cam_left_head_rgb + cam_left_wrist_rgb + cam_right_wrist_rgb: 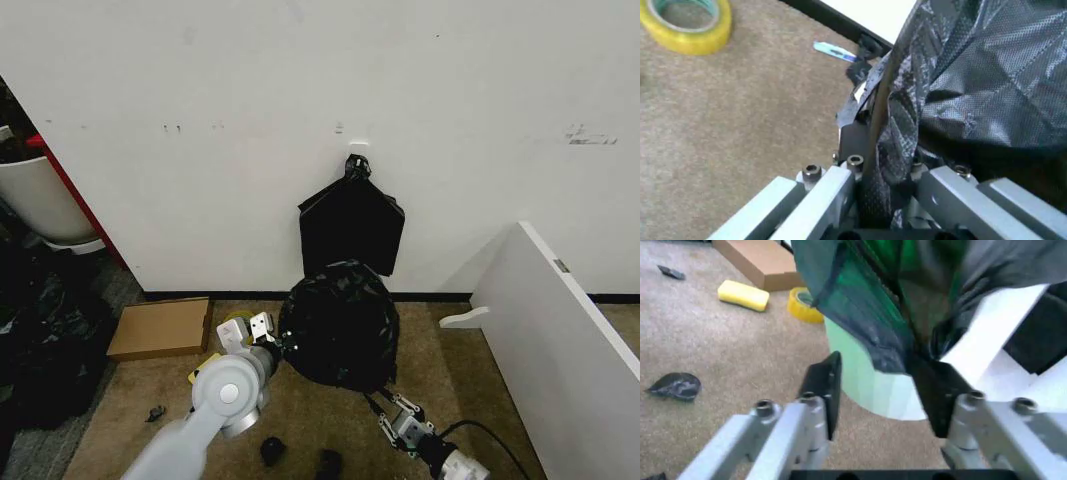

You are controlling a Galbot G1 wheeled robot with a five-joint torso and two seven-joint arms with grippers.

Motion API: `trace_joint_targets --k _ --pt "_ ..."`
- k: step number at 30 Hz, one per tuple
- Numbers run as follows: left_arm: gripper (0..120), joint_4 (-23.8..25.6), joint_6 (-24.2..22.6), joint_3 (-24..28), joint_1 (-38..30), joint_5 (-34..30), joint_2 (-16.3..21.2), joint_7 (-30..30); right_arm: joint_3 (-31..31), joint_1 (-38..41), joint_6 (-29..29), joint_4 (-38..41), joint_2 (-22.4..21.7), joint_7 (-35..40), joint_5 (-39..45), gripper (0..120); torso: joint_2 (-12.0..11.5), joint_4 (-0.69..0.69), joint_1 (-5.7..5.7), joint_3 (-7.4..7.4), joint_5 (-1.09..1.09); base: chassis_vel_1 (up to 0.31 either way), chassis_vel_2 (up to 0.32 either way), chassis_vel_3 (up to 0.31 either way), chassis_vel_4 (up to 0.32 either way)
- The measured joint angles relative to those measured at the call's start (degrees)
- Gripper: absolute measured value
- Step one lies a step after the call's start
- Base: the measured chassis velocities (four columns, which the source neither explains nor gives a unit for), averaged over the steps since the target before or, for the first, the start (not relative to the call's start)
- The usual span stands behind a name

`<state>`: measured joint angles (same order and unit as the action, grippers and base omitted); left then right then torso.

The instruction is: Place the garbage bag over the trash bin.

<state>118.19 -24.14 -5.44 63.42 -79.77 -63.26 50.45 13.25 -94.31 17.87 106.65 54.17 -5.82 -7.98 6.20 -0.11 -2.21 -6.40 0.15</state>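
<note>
The glossy black garbage bag (pixel 338 322) is draped over the trash bin on the carpet by the wall, covering it in the head view. My left gripper (pixel 267 337) is at the bag's left side; in the left wrist view this gripper (pixel 870 150) is shut on a fold of the bag's film (pixel 960 75). My right gripper (pixel 390 402) is at the bag's lower right. In the right wrist view it (pixel 880 390) stands open, with the bin's pale wall (pixel 870 382) and the bag's hanging hem (pixel 867 315) between its fingers.
A flat black bundle (pixel 352 225) hangs on the wall above the bag. A cardboard box (pixel 160 328), a yellow tape roll (pixel 236 325) and a yellow sponge (pixel 743 294) lie to the left. A white panel (pixel 560 340) leans at the right. Dark bags (pixel 50 330) crowd the far left.
</note>
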Motion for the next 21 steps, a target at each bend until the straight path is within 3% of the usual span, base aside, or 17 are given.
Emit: trace_joint_targets --k 10,15,17,21 --pt "0 -0.88 0.74 -0.22 -0.29 2.10 0.92 -1.35 0.94 -1.60 4.64 0.03 -0.63 -3.35 2.82 78 0.00 -0.01 0.00 0.00 0.00 0.000 0.000 0.000 0.000" --pt "0 -0.65 1.29 -0.31 1.49 7.46 2.42 -4.47 3.13 -1.34 -1.43 2.13 -3.26 -3.80 13.09 94 0.00 -0.04 0.00 0.00 0.01 0.000 0.000 0.000 0.000" --pt "0 -1.07 2.15 -0.29 2.58 11.11 3.74 -6.39 5.45 -0.97 -4.43 2.21 -6.57 -6.04 22.23 99 0.00 0.03 0.00 0.00 0.02 0.000 0.000 0.000 0.000" --pt "0 -2.16 3.14 -0.15 3.22 14.98 5.16 -9.81 13.83 -0.70 -6.34 -0.24 -10.70 -16.94 40.88 100 0.00 -0.01 -0.01 0.00 -0.01 0.000 0.000 0.000 0.000"
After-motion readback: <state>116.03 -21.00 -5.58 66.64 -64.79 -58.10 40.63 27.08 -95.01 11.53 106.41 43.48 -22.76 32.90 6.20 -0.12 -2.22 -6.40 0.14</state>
